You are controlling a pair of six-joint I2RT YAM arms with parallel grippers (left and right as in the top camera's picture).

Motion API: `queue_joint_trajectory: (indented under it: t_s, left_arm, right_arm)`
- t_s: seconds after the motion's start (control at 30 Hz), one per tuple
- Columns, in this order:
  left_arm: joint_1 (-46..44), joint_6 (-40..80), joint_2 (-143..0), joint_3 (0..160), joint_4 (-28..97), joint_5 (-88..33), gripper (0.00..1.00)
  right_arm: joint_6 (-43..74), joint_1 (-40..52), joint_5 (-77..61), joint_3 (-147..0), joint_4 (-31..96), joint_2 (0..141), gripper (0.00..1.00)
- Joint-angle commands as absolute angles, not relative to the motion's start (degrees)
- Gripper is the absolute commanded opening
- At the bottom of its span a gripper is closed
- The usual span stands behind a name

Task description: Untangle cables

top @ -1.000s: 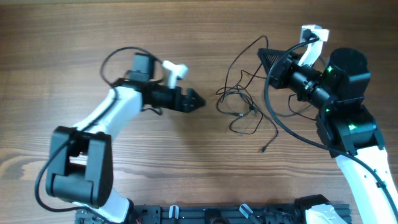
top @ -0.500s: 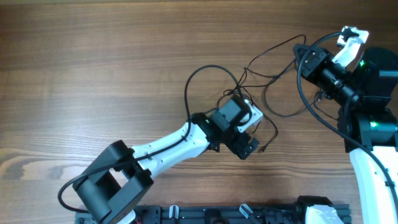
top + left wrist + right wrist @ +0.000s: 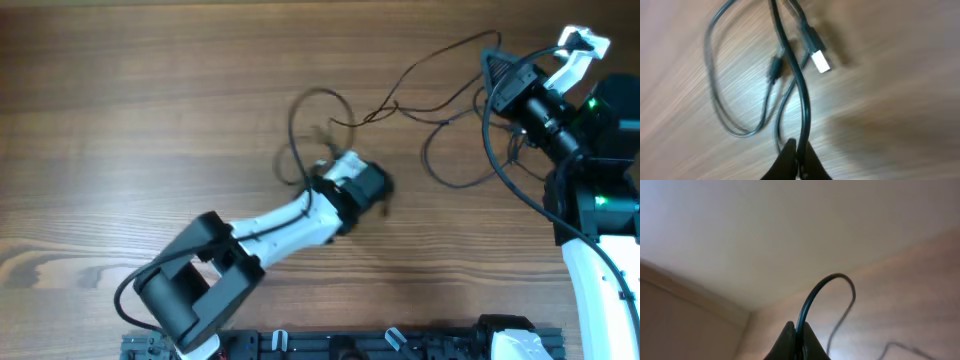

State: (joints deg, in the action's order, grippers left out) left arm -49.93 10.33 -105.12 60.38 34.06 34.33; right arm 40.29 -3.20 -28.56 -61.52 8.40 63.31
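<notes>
Over the bench (image 3: 150,80), left fingers (image 3: 784,162) and right fingers (image 3: 782,345) each pinch cables (image 3: 805,100): likely light, limp, snag-prone; best held near a plug (image 3: 820,61).

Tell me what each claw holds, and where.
The left claw pinches a cable on its cord, away from the plug; the right claw pinches a looped cord.

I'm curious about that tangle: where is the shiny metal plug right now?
In the left wrist view the silver plug shows above centre over the wooden table, just right of the cable pinched by the left gripper.
</notes>
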Motion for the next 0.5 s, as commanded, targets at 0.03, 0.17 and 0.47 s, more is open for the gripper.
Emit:
queue_joint_trajectory:
  t_s: [0.03, 0.17, 0.47]
  left_arm:
    - [-35.8, 24.9, -105.6, 60.3, 39.3, 40.4, 0.04]
    - [-22.1, 23.2, -105.7, 60.3, 38.5, 18.9, 0.04]
    - [-10.9, 7.7, -105.7, 60.3, 32.2, -15.6, 0.04]
  right_arm:
    - [40.5, -3.4, -27.9, -62.2, -2.9, 59.6, 0.04]
    - [40.5, -4.8, -16.3, -62.2, -8.5, 58.3, 0.04]
    - [34.4, -10.2, -14.3, -62.2, 21.4, 68.6, 0.04]
